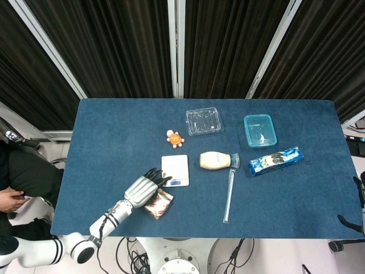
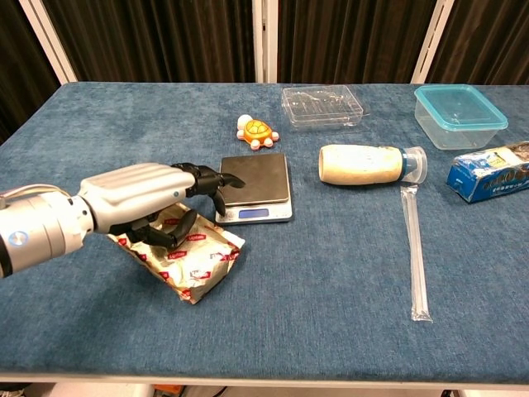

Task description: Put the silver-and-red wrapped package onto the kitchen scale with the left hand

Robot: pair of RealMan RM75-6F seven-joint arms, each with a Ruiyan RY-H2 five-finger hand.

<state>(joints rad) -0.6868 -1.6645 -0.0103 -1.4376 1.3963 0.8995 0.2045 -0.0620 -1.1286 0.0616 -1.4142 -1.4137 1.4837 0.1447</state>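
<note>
Left hand (image 2: 140, 198) hovers over the crinkly silver-and-red wrapped package (image 2: 188, 256), fingers spread and curled, gripping nothing; the package lies flat on the blue cloth table (image 2: 314, 281) just beside the kitchen scale (image 2: 254, 188). Fingertips reach over the scale's near corner. Beyond it sit an orange toy turtle (image 2: 256, 132) and a clear plastic tray (image 2: 322, 105).

Even bright overhead light; soft faint shadows; both views sharp; dark curtains unlit behind
</note>
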